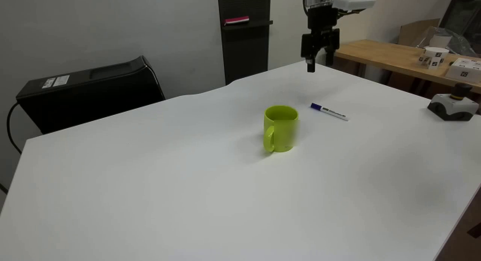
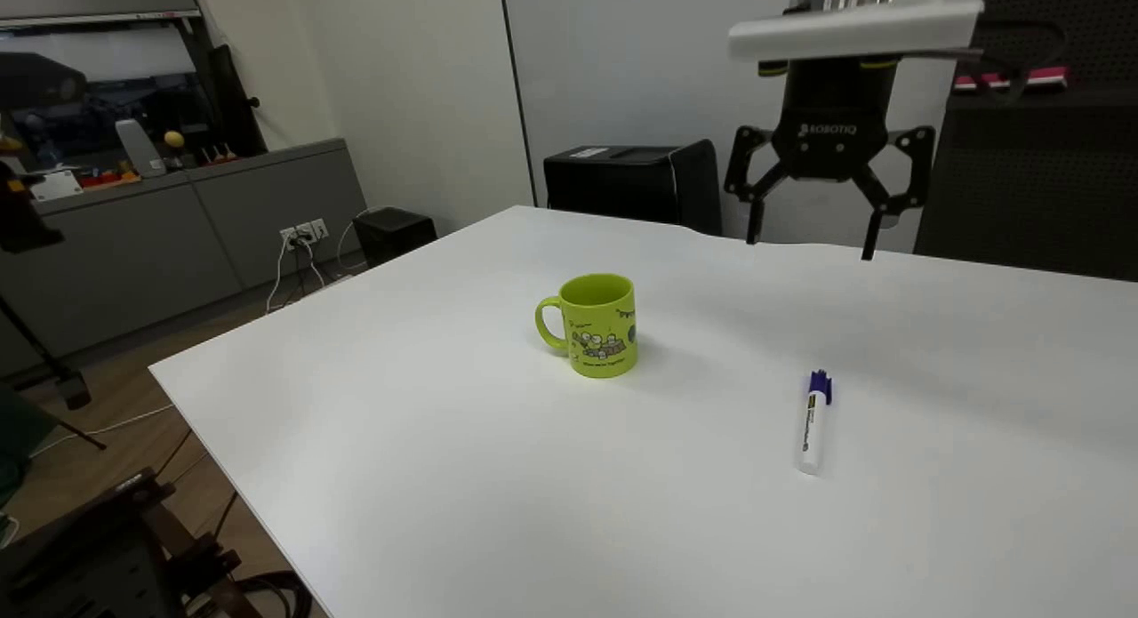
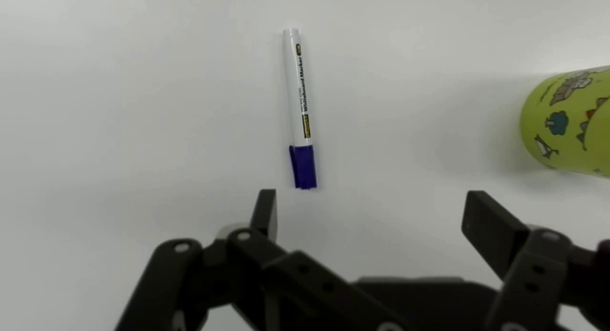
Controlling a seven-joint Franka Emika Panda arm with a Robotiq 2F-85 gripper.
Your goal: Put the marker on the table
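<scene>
My black gripper (image 3: pixel 371 197) moves, jaws apart. Wrist view: slim white, blue-capped marker (image 3: pixel 296 93) on smooth white tabletop (image 3: pixel 143 107), cylindrical lime-green mug (image 3: pixel 569 128) at marker's three o'clock.

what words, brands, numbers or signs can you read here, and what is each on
"Whiteboard Marker": on the marker; its other print is too small
"ROBOTIQ": on the gripper, in an exterior view
Mug: lettering too small
Black case: white labels too small
White blocks: printed patterns too small
</scene>
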